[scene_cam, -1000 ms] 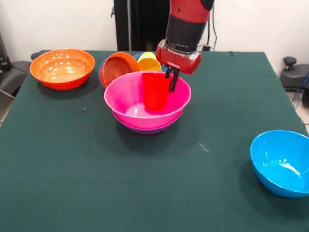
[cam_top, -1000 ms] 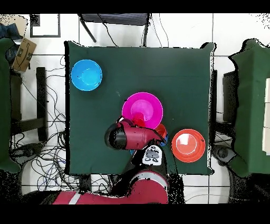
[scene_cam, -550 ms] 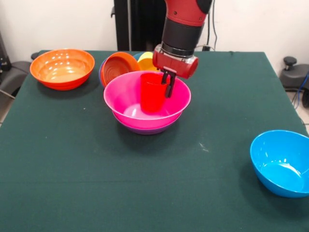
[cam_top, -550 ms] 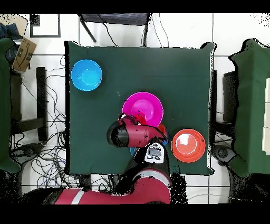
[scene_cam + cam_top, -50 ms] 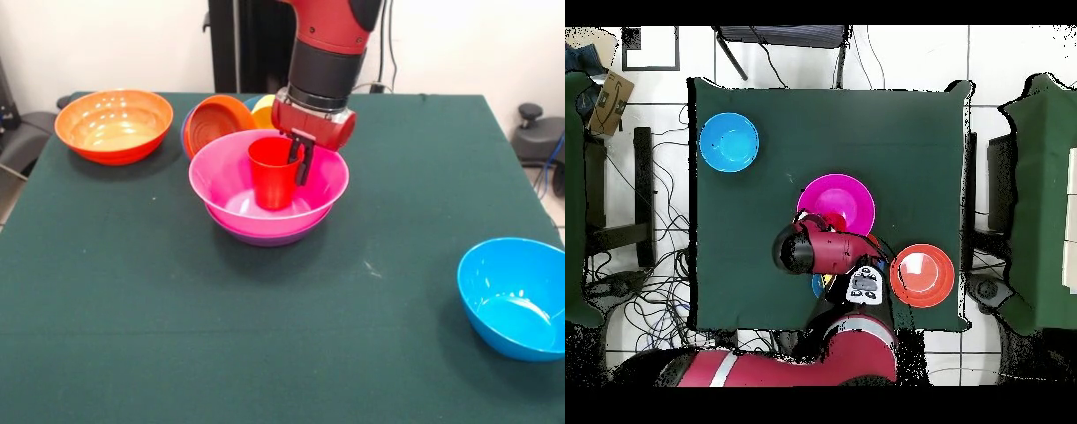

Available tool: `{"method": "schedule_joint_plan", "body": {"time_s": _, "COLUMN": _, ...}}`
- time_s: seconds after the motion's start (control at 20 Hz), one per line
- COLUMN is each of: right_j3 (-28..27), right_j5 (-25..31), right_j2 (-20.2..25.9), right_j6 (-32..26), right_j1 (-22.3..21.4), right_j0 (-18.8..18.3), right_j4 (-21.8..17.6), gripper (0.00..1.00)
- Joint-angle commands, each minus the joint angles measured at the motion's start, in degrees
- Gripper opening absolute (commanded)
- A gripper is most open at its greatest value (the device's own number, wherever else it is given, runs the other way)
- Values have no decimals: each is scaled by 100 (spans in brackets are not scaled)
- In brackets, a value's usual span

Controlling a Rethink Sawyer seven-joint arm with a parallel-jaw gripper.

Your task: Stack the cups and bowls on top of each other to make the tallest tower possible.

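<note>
While clamped in the hand (image 5: 296,161), one red cup (image 5: 273,171) inside one pink bowl (image 5: 231,190).

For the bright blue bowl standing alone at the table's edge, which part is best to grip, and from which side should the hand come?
Probably the rim, from straight above. The bright blue bowl stands upright and open, apart from the other bowls, so one finger can go inside the wall and one outside. Its round, glossy sides offer no flat place for a grip from the side.

Front view near and oblique across the tabletop (image 5: 132,291), overhead view high, straight down, both sharing the whole tabletop (image 5: 895,130).
</note>
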Motion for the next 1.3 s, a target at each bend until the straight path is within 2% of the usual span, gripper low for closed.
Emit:
{"method": "schedule_joint_plan", "body": {"time_s": 0.05, "right_j3": -485, "right_j5": 240, "right_j2": 726, "right_j6": -54, "right_j1": 598, "right_j0": -189, "right_j4": -332, "gripper": 100}}
{"method": "schedule_joint_plan", "body": {"time_s": 0.3, "right_j3": -523, "right_j5": 436, "right_j2": 625, "right_j6": -60, "right_j1": 558, "right_j0": -88, "right_j4": -284, "gripper": 100}}
{"method": "schedule_joint_plan", "body": {"time_s": 0.45, "right_j3": -492, "right_j5": 546, "right_j2": 734, "right_j6": -110, "right_j1": 467, "right_j0": -149, "right_j4": -286, "gripper": 100}}
{"method": "schedule_joint_plan", "body": {"time_s": 1.05, "right_j3": -31, "right_j5": 1622, "right_j2": 991, "right_j6": -310, "right_j1": -669, "right_j0": -269, "right_j4": -201, "gripper": 100}}
{"method": "schedule_joint_plan", "body": {"time_s": 1.3, "right_j3": -45, "right_j5": 1692, "right_j2": 906, "right_j6": -241, "right_j1": -831, "right_j0": -189, "right_j4": -276, "gripper": 100}}
